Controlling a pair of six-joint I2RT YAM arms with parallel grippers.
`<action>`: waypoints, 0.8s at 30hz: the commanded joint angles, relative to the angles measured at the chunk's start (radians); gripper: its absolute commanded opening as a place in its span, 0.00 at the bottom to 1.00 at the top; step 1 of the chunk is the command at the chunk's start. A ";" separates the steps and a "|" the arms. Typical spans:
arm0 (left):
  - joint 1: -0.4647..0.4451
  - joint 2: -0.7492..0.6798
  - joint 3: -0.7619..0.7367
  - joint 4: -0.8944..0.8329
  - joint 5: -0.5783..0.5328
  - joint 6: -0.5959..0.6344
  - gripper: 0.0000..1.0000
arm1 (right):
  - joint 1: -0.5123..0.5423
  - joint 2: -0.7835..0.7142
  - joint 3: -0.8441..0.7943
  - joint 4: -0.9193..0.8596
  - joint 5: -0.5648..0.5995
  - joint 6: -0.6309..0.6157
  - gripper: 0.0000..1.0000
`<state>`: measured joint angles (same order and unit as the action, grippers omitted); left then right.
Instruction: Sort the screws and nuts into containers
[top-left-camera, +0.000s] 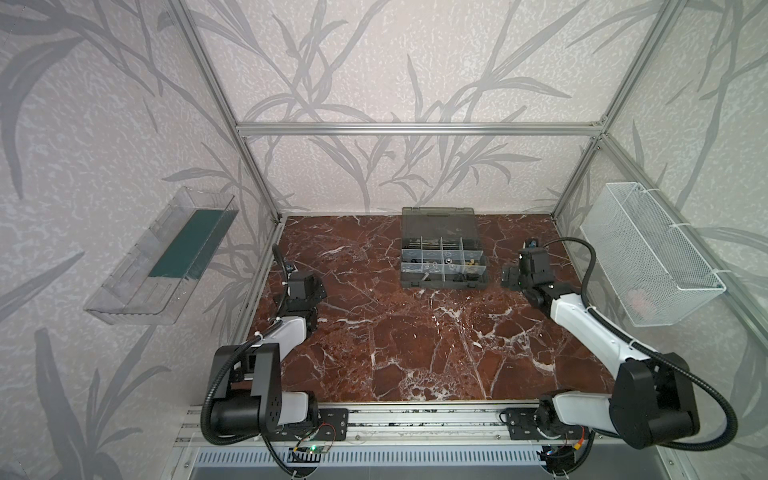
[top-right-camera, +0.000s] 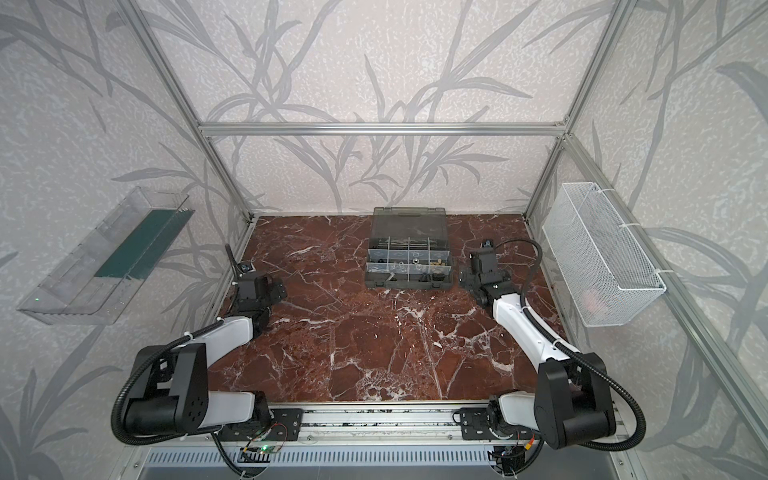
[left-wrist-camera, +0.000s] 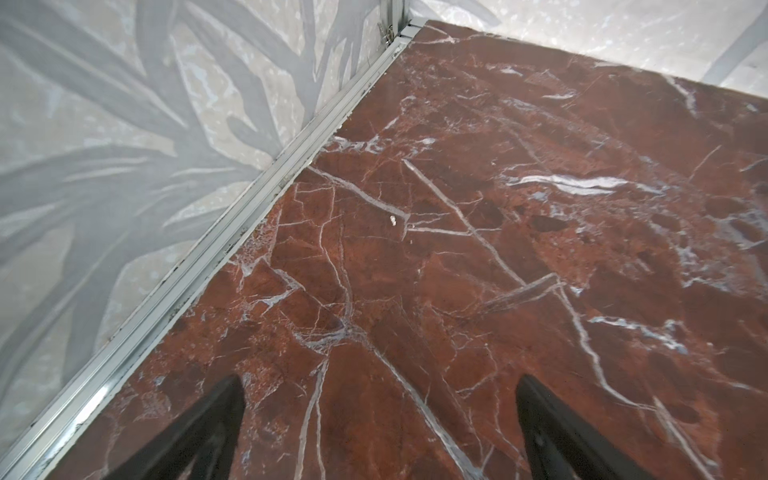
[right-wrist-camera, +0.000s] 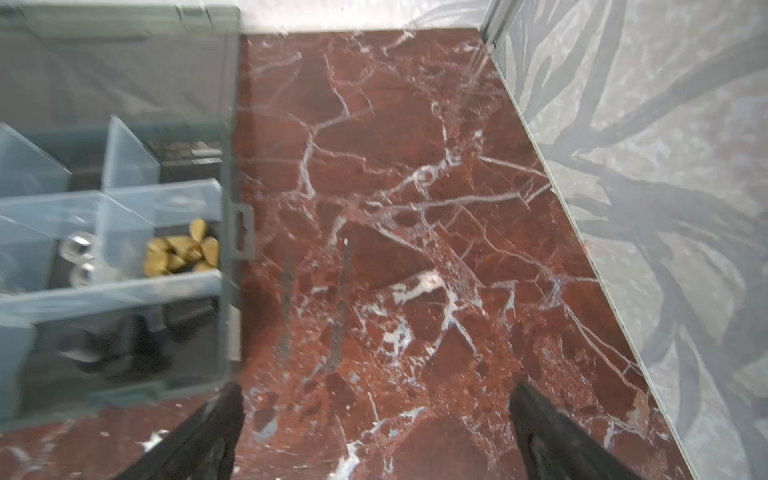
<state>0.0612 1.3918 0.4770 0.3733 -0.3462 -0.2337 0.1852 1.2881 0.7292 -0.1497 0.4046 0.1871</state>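
Case: a dark grey organiser case (top-left-camera: 443, 285) (top-right-camera: 409, 284) is set on the table towards the far wall, a little right of centre, in both top views.
Lid: the smoky see-through lid (top-left-camera: 438, 222) (top-right-camera: 409, 222) is folded back and stands open behind the case.
Compartments: the compartments (right-wrist-camera: 124, 286) are formed by clear dividers, in rows of small rectangles.
Brass nuts: a small heap of brass nuts (right-wrist-camera: 183, 253) (top-left-camera: 471, 262) is seen in the middle row, in the compartment against the case's right wall.
Silver pieces: a few shiny silver pieces (right-wrist-camera: 79, 251) are seen in the compartment just beside the brass nuts; they are too blurred to be told as nuts or screws.
Black pieces: dark black pieces (right-wrist-camera: 124, 345) are gathered in the near right compartment; one looks threaded like a screw.
Right gripper: the right gripper (right-wrist-camera: 376, 390) (top-left-camera: 509, 276) is held just beside the case's right side, over bare table. Its fingers (right-wrist-camera: 536, 419) are spread wide with nothing between them.
Left gripper: the left gripper (left-wrist-camera: 380, 380) is held near the table's left edge, well apart from the case. Its fingers (left-wrist-camera: 216, 415) are spread wide and nothing is gripped.
Table: a red-brown marbled table (top-left-camera: 395, 340) with white veins is seen.
Speck: a tiny pale speck (left-wrist-camera: 392, 220) is seen on the table; what it is cannot be told.
Basket: a white wire basket (top-left-camera: 648, 257) is fixed to the right wall.
Tray: a clear tray (top-left-camera: 137, 286) with a green strip is fixed to the left wall.
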 joint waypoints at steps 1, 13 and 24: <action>0.004 0.014 -0.028 0.233 -0.027 0.029 0.99 | 0.005 -0.068 -0.163 0.303 0.050 -0.068 0.99; -0.011 0.106 -0.141 0.539 0.138 0.117 0.99 | 0.026 0.253 -0.479 1.329 -0.084 -0.297 0.99; -0.112 0.197 -0.133 0.677 -0.014 0.215 0.99 | 0.007 0.327 -0.462 1.373 -0.089 -0.280 0.99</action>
<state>-0.0517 1.5784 0.3325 1.0050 -0.3210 -0.0513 0.1974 1.6173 0.2497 1.1675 0.3202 -0.0952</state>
